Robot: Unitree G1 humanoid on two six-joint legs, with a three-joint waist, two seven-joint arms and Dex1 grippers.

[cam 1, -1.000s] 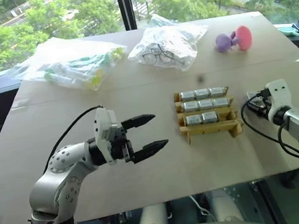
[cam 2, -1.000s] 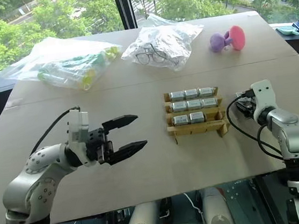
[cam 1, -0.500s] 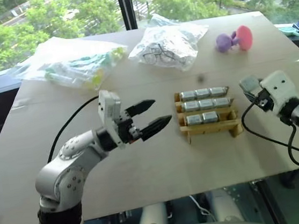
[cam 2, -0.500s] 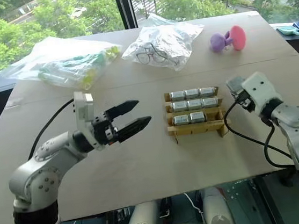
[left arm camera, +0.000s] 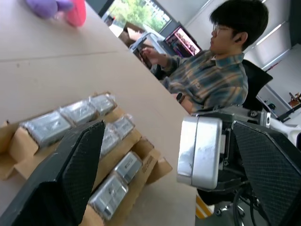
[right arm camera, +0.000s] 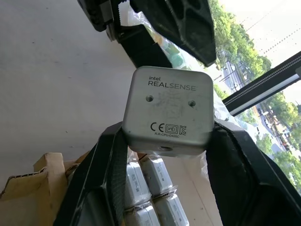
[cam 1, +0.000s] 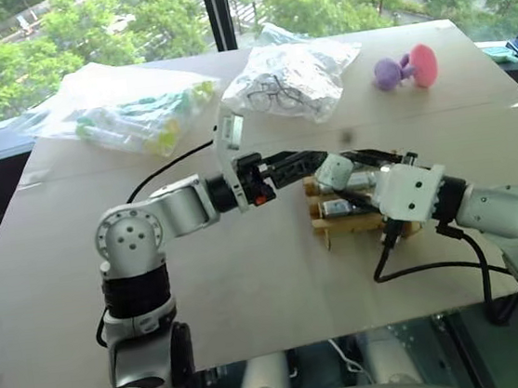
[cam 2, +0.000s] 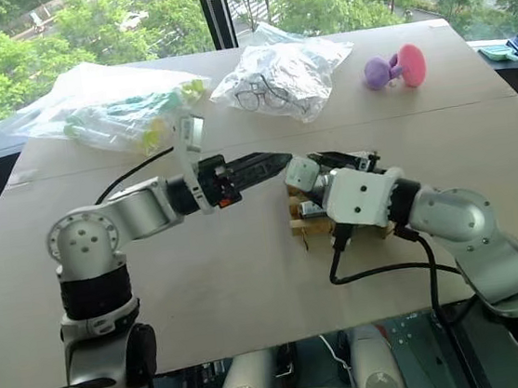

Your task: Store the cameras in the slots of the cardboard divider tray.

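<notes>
**Right claw holds a camera up to the wide-open left claw, over the tray**

Your right gripper (right arm camera: pixel 165 141) is clamped on one camera (right arm camera: pixel 167 111), a silver-grey block pinched between its two black fingers (right arm camera: pixel 106 169), printed end face toward the wrist camera. Your left gripper (left arm camera: pixel 174 165) has its fingers spread wide with nothing between them; in the left wrist view the held camera (left arm camera: pixel 199 151) sits just inside the gap, close to one finger, and you cannot tell there whether it touches.

From the head, the two claws meet tip to tip above the cardboard divider tray (cam 1: pixel 337 225). The tray lies directly beneath and just behind the held camera, with more cameras (left arm camera: pixel 47 126) standing in its slots.

Well beyond the claws lie the bagged eyeglasses (cam 1: pixel 291 80), a bag of coloured items (cam 1: pixel 123 106) and a purple-and-pink toy (cam 1: pixel 406 67). A seated person (left arm camera: pixel 211 75) shows past the table's right edge.
</notes>
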